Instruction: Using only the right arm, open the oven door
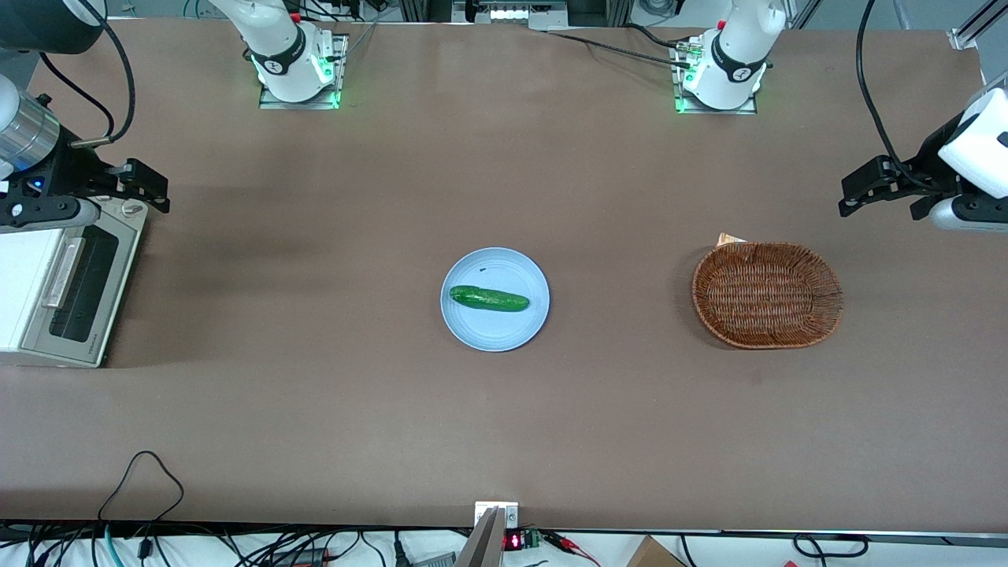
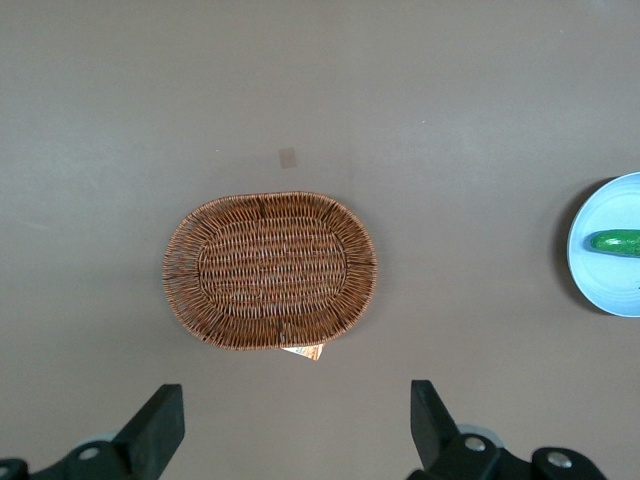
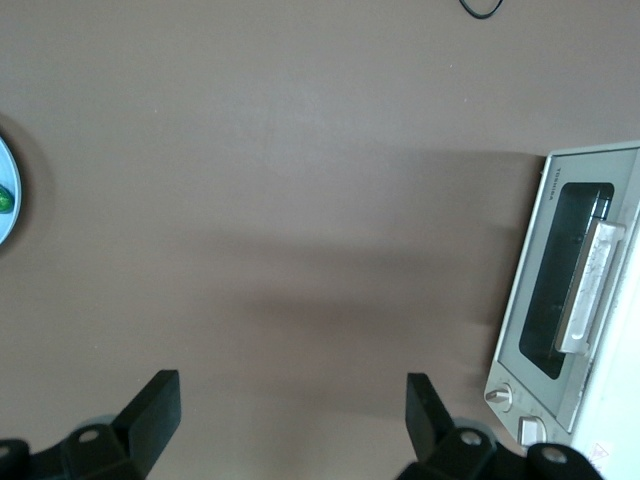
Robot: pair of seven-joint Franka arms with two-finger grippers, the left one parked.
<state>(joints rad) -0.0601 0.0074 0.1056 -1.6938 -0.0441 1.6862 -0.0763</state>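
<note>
Hovering above oven's knob end — gripper (image 1: 150, 189) spread wide, nothing held; door (image 1: 72, 287) shut, handle (image 3: 590, 287) untouched.

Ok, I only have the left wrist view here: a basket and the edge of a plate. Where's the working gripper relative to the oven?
Observer: The gripper hangs above the oven's end that is farther from the front camera, over its knobs, fingers open.
Operator: Is the door still closed?
Observer: Yes, the oven door sits flat in its frame, not yet opened.
Operator: Anything on the handle?
Observer: Nothing touches the bar handle; the right wrist view shows it bare.
Operator: What's on that plate?
Observer: One cucumber on the blue plate, mid-table.
</note>
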